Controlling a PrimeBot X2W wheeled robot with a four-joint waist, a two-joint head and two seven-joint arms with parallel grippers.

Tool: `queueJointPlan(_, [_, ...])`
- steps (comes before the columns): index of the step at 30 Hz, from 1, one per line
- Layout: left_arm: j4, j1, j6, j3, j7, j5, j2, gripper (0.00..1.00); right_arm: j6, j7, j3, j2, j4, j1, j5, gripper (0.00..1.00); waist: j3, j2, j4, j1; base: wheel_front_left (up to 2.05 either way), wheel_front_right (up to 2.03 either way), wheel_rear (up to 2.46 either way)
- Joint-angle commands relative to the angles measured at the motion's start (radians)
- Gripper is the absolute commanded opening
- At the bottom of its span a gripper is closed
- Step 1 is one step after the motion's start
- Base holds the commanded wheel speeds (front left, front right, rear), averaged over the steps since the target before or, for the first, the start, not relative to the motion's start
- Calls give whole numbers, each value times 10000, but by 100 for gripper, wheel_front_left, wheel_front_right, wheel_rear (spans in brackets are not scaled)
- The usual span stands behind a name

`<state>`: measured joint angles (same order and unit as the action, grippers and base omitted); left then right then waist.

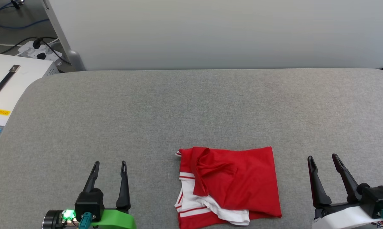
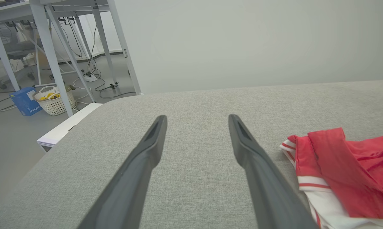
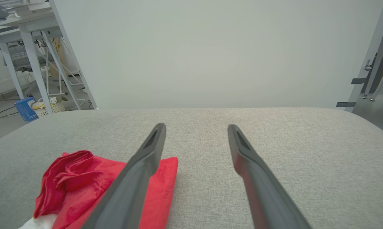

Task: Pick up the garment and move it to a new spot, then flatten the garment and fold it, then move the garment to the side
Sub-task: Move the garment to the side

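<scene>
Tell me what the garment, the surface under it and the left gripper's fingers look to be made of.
The garment: thin, soft knit cloth, matte red with white trim; it creases and folds limply. The surface: grey woven upholstery fabric, judging by its fine speckled weave and rounded edges. Fingers of the left gripper: likely hard moulded plastic, dark, matte, smooth.

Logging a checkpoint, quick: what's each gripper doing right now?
Left gripper: open, holding nothing, left of the garment.
Right gripper: open, holding nothing, right of the garment.
</scene>
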<state>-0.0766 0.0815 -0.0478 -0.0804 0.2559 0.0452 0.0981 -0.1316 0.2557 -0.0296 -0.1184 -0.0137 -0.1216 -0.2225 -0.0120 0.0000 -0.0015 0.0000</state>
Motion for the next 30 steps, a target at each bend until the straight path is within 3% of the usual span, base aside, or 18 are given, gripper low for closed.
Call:
queueJointPlan(1, [-21,91,41,32,59,68,4,100,9,60,16,-21,43,-34,59,100,-18,0,30,0,0,0,0])
queueJointPlan(7, [-51,-80,107,46,59,57,11,100,9,60,224,-411,-461,721,293,100,-168,0,172,0,0,0,0])
queueJointPlan(13, [-119,-321,141,-17,59,26,-27,100,9,-13,-86,-1418,-744,1997,118,100,-297,0,357,0,0,0,0])
queueJointPlan(17, [-156,-423,161,-65,59,15,-58,100,9,-1966,-1097,-2640,-153,2928,-631,100,-427,0,457,0,0,0,0])
queueJointPlan(23, [-171,-693,178,-82,59,6,-96,100,9,-5981,-2347,-3858,343,3767,-3260,100,-743,0,590,0,0,0,0])
queueJointPlan(27, [-150,-852,187,-147,59,-2,-147,100,9,-7916,-2820,-4290,552,3710,-4908,100,-1000,0,704,0,0,0,0])
queueJointPlan(30, [-164,-1027,230,-223,59,-15,-178,100,9,-8688,-3014,-4351,657,3666,-5718,100,-1237,0,838,0,0,0,0])
